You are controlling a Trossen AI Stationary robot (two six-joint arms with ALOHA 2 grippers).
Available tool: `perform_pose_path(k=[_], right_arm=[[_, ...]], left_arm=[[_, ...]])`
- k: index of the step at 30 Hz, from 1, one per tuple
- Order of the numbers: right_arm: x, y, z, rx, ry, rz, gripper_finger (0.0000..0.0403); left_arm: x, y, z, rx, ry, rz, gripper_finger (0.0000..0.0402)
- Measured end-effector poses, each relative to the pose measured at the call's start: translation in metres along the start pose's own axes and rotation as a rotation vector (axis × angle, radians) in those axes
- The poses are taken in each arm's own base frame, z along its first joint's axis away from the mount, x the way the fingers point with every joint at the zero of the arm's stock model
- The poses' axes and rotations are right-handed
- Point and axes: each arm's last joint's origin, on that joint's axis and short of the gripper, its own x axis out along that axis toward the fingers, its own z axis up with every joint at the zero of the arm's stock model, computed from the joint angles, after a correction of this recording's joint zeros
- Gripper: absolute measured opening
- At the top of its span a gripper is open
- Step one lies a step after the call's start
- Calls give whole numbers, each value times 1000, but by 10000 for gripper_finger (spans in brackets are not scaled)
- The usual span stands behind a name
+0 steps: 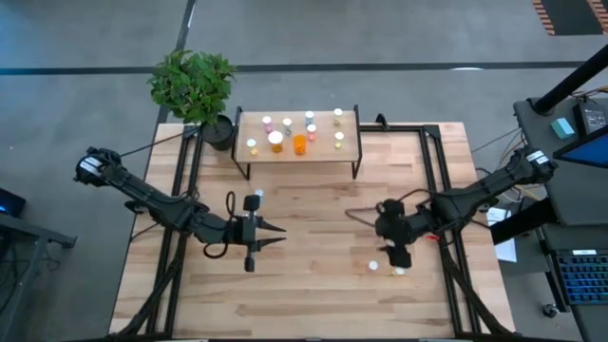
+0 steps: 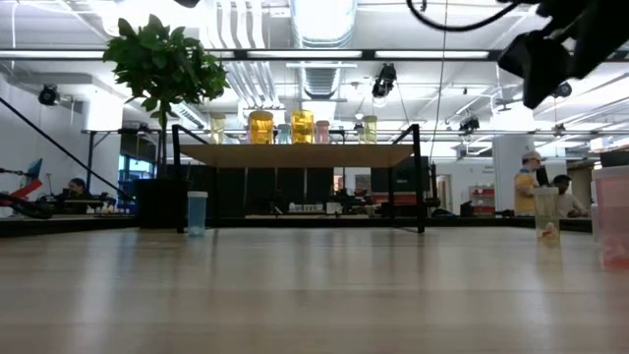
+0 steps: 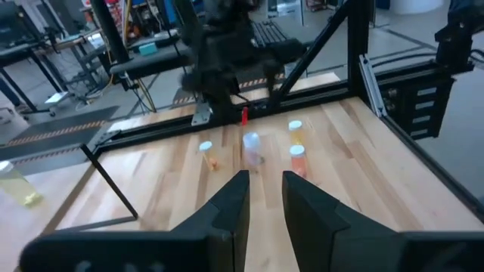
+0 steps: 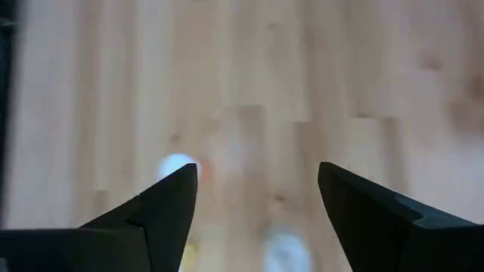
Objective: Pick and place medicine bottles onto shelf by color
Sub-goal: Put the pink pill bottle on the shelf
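- Medicine bottles [image 1: 300, 142] stand mostly on the shelf [image 1: 348, 150], at the far side of the table [image 1: 313, 304] from above; we count about ten caps there, among them one orange bottle and one larger with a white cap [image 1: 275, 139].
- In the low view we see yellowish bottles [image 2: 260, 127] in a row on the shelf top [image 2: 295, 154].
- One bottle [image 1: 257, 194] stands alone on the table, in front of the shelf and just beside the left gripper; in the low view it looks bluish [image 2: 198, 211].
- Four more bottles [image 1: 373, 266] stand on the table on the right side, close to the right gripper.
- The left gripper [image 1: 277, 237] is over the middle-left part of the table. Its fingers [image 3: 231, 204] are only a little apart, with a narrow gap, and we see nothing between them.
- The right gripper [image 1: 398, 256] is over the table just above the four loose bottles. Its fingers [image 4: 170, 196] are wide apart and hold nothing; in the right wrist view we see a white cap [image 4: 176, 164] below them, blurred.
- A potted plant [image 1: 195, 85] stands at the far left corner of the table, next to the shelf.
- In the low view people [image 2: 536, 187] are far behind in the room.
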Motion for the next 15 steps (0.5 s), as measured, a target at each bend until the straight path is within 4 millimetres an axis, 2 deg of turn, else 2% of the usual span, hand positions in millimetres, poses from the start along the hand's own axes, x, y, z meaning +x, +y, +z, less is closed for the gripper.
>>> perform_pose_path(k=[7, 15], right_arm=[[26, 32, -17, -5, 20, 72, 253], [66, 49, -31, -62, 63, 31, 247]], left_arm=[[-1, 1, 1, 1, -4, 11, 63], [-1, 2, 1, -2, -3, 53, 63]])
